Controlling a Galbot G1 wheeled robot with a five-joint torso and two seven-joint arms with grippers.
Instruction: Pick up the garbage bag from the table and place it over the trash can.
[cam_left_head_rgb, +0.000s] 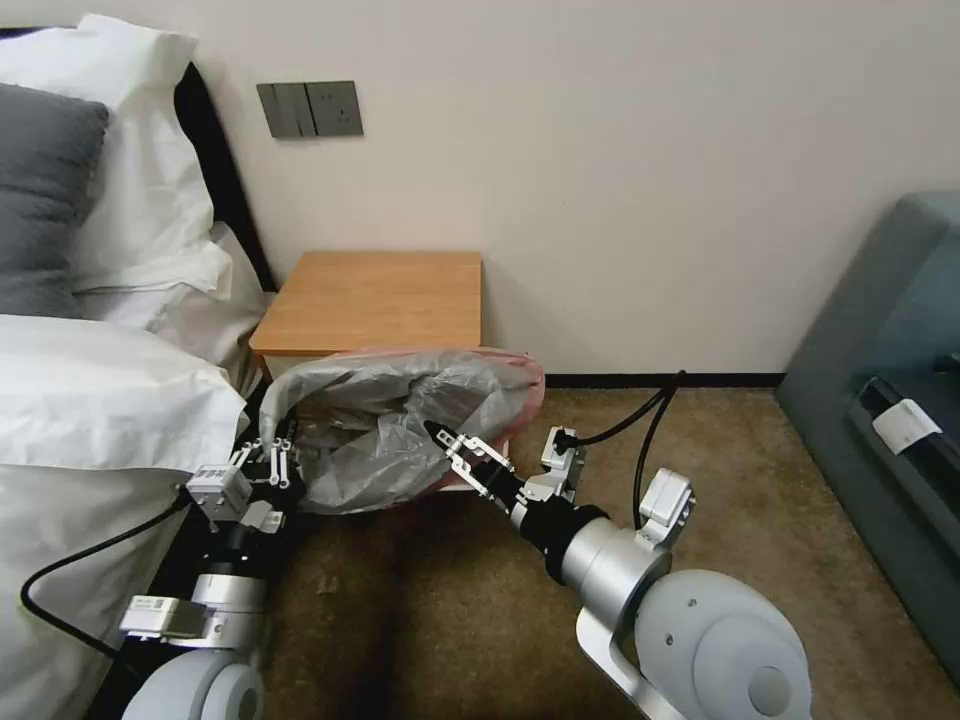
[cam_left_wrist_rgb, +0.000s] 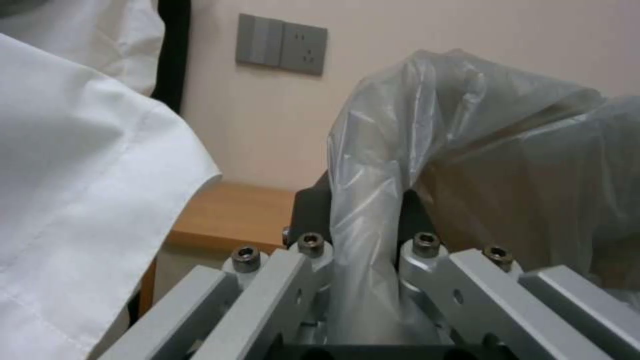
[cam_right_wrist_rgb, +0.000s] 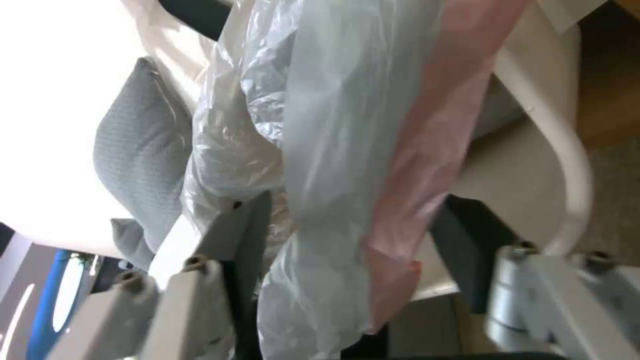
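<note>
Left gripper (cam_left_wrist_rgb: 363, 280): nearest the left wrist camera; jaws clenched on a gathered fold of the garbage bag (cam_left_head_rgb: 385, 430), which runs up between the two linkages. In the head view it sits low, beside the white bedding (cam_left_head_rgb: 90, 400).
Right gripper (cam_left_head_rgb: 452, 443): jaws closing on the opposite side of the bag mouth, taking in grey film and the pinkish-red rim (cam_right_wrist_rgb: 427, 145) together.
Bag location: off the table (cam_left_head_rgb: 375, 300), between the two grippers in front of it, mouth spread over the trash can (cam_right_wrist_rgb: 567, 150).
Handling: judged very light, limp and crinkly; no stiffness, so it holds shape only under tension. Thin film is likely slippery and prone to tearing if pulled against the bin's rolled rim.
Hold points: the rim band at opposite sides, where the jaws are now, looks the soundest place.
Seating: whether the rim is fully round the can cannot be told; the bag hides most of it.
Edges: table front just behind; bedding close on the left.
Open room: bare carpet (cam_left_head_rgb: 420, 600) toward the robot and to its right; the grey sofa (cam_left_head_rgb: 880, 400) stands well apart.
</note>
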